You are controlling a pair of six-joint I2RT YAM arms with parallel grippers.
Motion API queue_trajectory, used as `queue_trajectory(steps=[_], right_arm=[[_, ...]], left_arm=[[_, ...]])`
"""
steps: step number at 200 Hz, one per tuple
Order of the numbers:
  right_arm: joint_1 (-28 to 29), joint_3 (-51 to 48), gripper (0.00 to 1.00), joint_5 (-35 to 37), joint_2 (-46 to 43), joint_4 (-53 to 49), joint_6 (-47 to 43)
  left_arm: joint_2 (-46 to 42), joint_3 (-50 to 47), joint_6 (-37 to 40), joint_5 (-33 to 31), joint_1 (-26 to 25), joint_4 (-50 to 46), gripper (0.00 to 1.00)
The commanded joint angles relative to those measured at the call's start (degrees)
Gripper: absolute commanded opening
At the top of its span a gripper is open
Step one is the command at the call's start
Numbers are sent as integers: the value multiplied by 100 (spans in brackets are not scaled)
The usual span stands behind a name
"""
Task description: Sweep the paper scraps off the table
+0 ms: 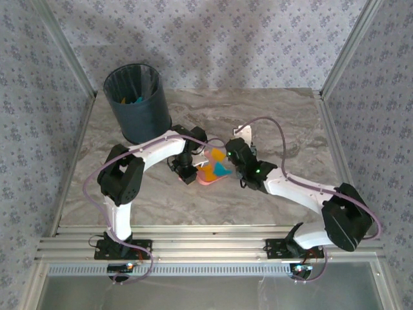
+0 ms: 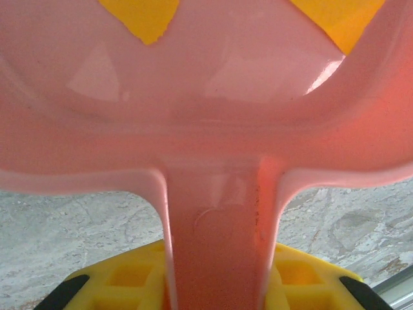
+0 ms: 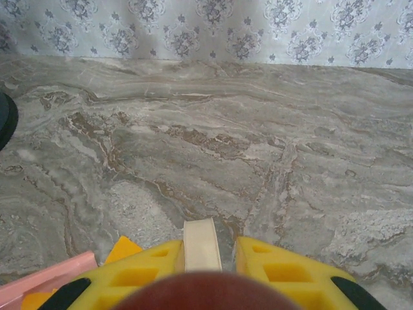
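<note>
A pink dustpan [image 1: 208, 175] lies on the table [image 1: 290, 129] near its middle, with orange [image 1: 217, 155] and teal [image 1: 222, 170] paper scraps in it. My left gripper [image 1: 187, 169] is shut on the pan's handle; in the left wrist view the handle [image 2: 216, 258] runs between the yellow fingers [image 2: 129, 278], and orange scraps [image 2: 145, 16] lie in the pan [image 2: 213, 116]. My right gripper [image 1: 233, 150] is just right of the pan, shut on a cream-coloured tool [image 3: 202, 242] that looks like a brush. An orange scrap [image 3: 122, 247] and the pan's edge [image 3: 45, 274] lie by its left finger.
A dark round bin [image 1: 137, 103] stands at the table's back left with coloured scraps inside; its edge [image 3: 5, 119] appears at the left of the right wrist view. Aluminium rails [image 1: 71, 187] edge the table. Patterned walls enclose the back and sides.
</note>
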Motion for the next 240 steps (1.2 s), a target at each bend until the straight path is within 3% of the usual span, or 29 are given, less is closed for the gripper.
queue_trajectory(steps=[1,126,240], right_arm=[[124,156,0,218,254,44,339],[5,300,0,-1724,559,1252,458],[-29,-13,0,-1355,-236,1204,426]], left_arm=[[-118,-24,76,-29,-47,-243,0],[-118,-56,94,-1,-63,-246,0],[-279,-42,93,15,-65,-227,0]])
